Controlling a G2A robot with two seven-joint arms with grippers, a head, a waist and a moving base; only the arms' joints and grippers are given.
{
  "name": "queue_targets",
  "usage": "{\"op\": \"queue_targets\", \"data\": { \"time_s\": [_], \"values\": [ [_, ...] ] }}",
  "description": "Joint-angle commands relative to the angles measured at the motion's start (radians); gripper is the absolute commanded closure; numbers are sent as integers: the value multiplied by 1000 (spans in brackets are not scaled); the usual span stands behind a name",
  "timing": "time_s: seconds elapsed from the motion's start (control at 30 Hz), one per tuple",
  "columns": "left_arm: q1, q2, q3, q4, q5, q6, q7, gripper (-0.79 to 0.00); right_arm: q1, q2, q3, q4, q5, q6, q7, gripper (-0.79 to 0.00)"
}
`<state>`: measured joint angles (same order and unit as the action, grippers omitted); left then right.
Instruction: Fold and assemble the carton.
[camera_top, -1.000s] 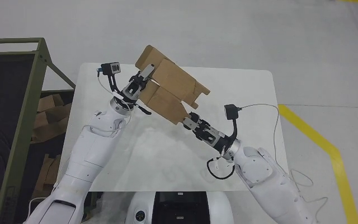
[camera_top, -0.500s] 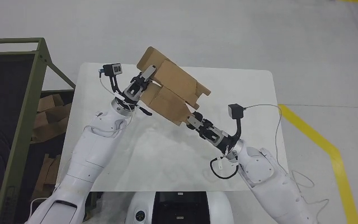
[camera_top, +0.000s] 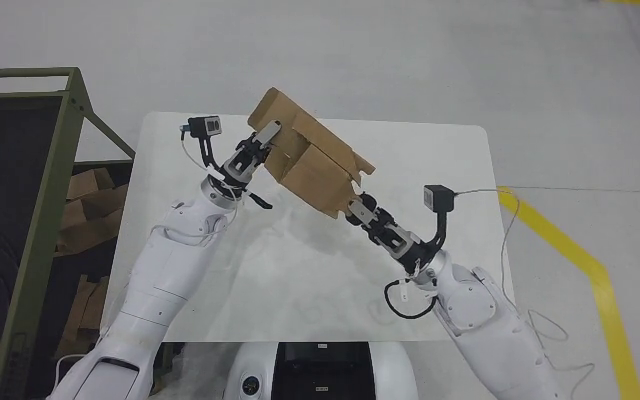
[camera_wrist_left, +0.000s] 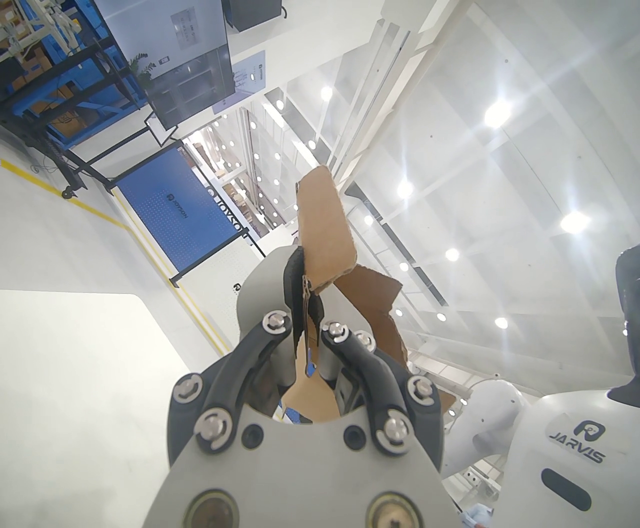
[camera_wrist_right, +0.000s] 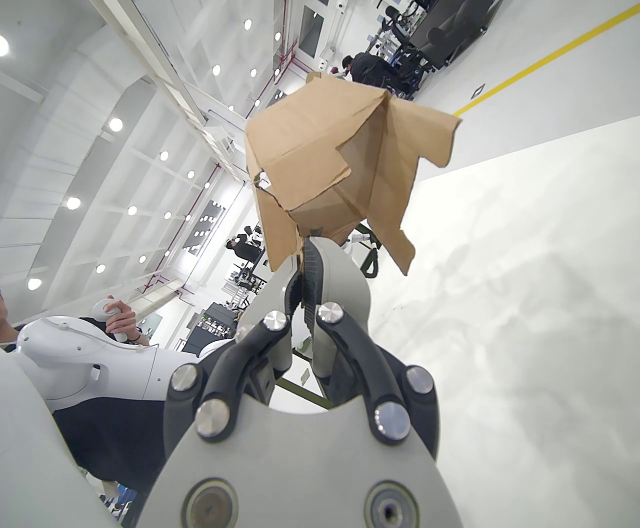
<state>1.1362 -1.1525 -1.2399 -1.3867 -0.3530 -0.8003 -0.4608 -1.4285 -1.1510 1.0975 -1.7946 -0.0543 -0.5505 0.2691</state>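
Note:
A brown cardboard carton (camera_top: 312, 158) is held in the air above the far middle of the white table (camera_top: 440, 180), partly opened into a box shape with loose flaps. My left gripper (camera_top: 268, 135) is shut on a flap at the carton's left end; in the left wrist view the carton's flap (camera_wrist_left: 325, 235) sticks out from between that left gripper (camera_wrist_left: 306, 292). My right gripper (camera_top: 352, 205) is shut on the carton's lower right edge. In the right wrist view the carton (camera_wrist_right: 320, 160) rises above the right gripper (camera_wrist_right: 303, 250), its hollow inside showing.
A green-framed bin (camera_top: 50, 180) with cardboard pieces stands off the table's left side. A yellow floor line (camera_top: 570, 250) runs at the right. The table's near half has free room.
The carton has stayed in about the same place. The flat carton has spread open into a fuller box shape, and the right arm has stretched farther out.

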Motion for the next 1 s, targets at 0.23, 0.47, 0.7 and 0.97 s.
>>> {"op": "queue_targets", "data": {
  "time_s": [0.23, 0.47, 0.7, 0.97],
  "values": [
    [8, -4, -2, -3, -8, 8, -12, 0, -27, 3, 45, 1, 52, -50, 5, 0],
    [14, -7, -2, -8, -25, 16, -25, 0, -39, 3, 63, 5, 88, -77, 14, 0],
    [23, -10, -2, -13, -43, 21, -41, 0, -44, 2, 75, 10, 109, -87, 15, 0],
    [31, -13, -2, -16, -61, 27, -55, 0, -50, 0, 89, 18, 125, -91, 10, 0]
  ]
}}
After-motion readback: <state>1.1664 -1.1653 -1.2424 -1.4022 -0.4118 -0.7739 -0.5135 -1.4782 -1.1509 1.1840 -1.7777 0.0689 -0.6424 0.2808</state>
